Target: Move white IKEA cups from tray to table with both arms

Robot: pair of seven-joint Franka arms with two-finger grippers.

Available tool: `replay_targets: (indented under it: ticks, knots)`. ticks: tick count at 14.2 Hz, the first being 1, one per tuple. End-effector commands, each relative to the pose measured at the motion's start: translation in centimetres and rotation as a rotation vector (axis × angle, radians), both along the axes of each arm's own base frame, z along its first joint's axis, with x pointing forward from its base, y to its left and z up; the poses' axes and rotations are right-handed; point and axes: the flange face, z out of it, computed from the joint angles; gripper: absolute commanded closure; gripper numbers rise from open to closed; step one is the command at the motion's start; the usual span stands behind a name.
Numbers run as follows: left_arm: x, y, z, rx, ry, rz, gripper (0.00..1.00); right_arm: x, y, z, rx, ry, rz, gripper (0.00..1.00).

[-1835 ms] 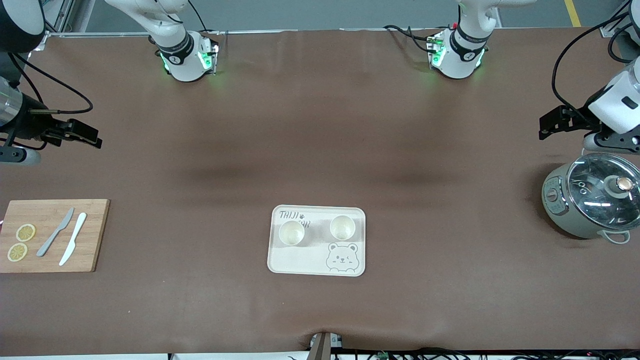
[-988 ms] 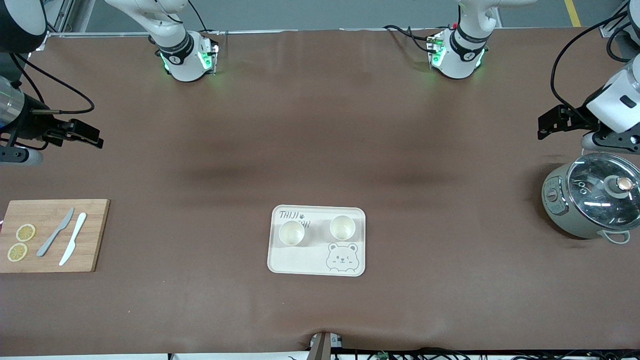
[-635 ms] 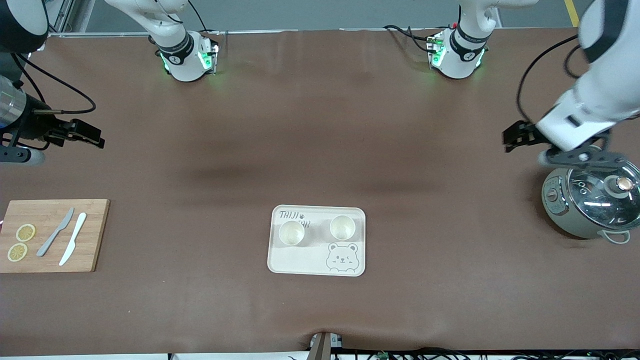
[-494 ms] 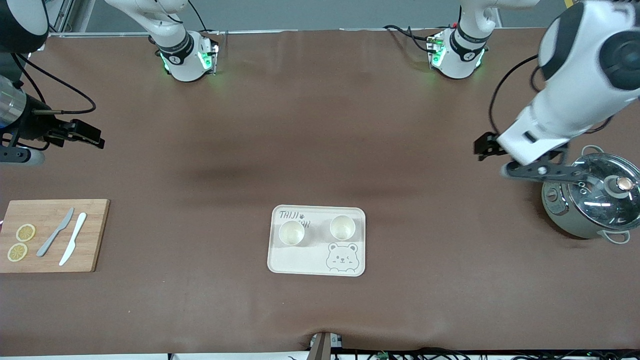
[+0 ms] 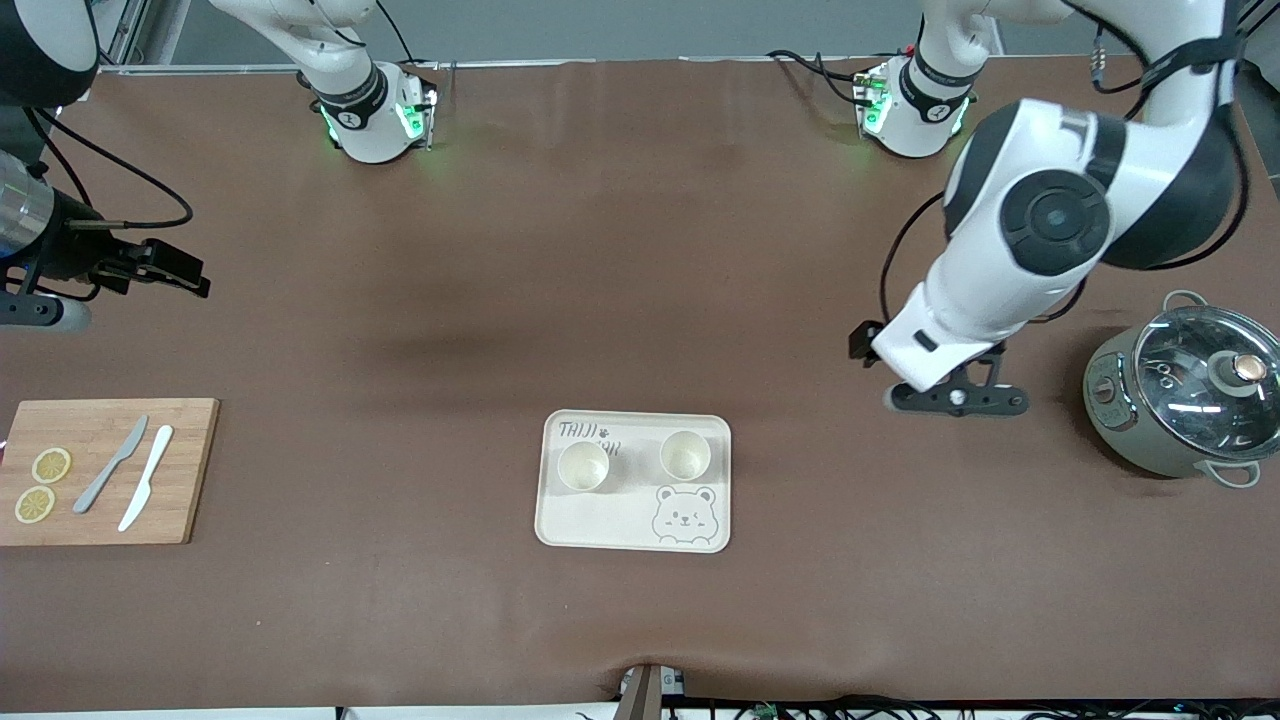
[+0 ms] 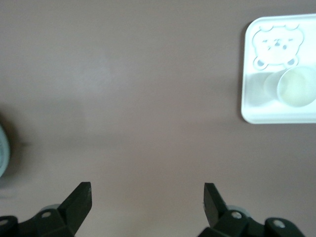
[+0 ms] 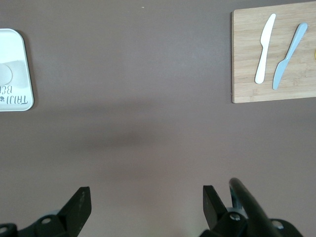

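Two white IKEA cups stand upright on a cream bear-printed tray (image 5: 600, 520) in the middle of the table: one (image 5: 583, 466) toward the right arm's end, one (image 5: 685, 455) toward the left arm's end. My left gripper (image 5: 955, 400) is open and empty over bare table between the tray and the pot. Its wrist view shows the open gripper (image 6: 146, 197), the tray (image 6: 256, 106) and one cup (image 6: 296, 86). My right gripper (image 5: 40, 312) is open and empty over bare table at the right arm's end. Its wrist view (image 7: 146, 197) shows the tray's edge (image 7: 22, 69).
A wooden cutting board (image 5: 185, 470) with two knives (image 5: 110, 465) and lemon slices (image 5: 50, 465) lies at the right arm's end; it also shows in the right wrist view (image 7: 247, 74). A grey pot with a glass lid (image 5: 1185, 405) stands at the left arm's end.
My left arm has swung in from the table's end by the pot toward the tray. The right arm and the cups have not moved.
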Motion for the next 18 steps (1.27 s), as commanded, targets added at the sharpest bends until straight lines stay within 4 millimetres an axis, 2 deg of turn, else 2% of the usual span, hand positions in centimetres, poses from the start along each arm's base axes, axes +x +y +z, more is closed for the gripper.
replay_targets:
  ticks: [1, 7, 12, 14, 18]
  knots:
    - [1.2, -1.8, -1.0, -0.009, -0.048, -0.001, 0.0, -0.6, 0.3, 0.3, 0.008, -0.012, -0.008, 0.0]
    - [2.3, -6.7, -5.7, -0.044, -0.065, -0.033, 0.0, -0.7, 0.3, 0.4, 0.008, -0.012, -0.008, 0.0]
    - [2.8, -9.8, -10.8, -0.099, -0.076, -0.05, 0.0, -0.7, 0.3, 0.4, 0.008, -0.012, -0.008, 0.0]
    - [3.1, -10.3, -12.8, -0.107, -0.087, -0.043, 0.0, -0.7, 0.3, 0.3, 0.008, -0.011, -0.008, 0.0]
    - [1.6, -13.6, -15.8, -0.1, -0.076, -0.037, 0.0, -0.7, 0.3, 0.3, 0.008, -0.009, -0.008, 0.0]
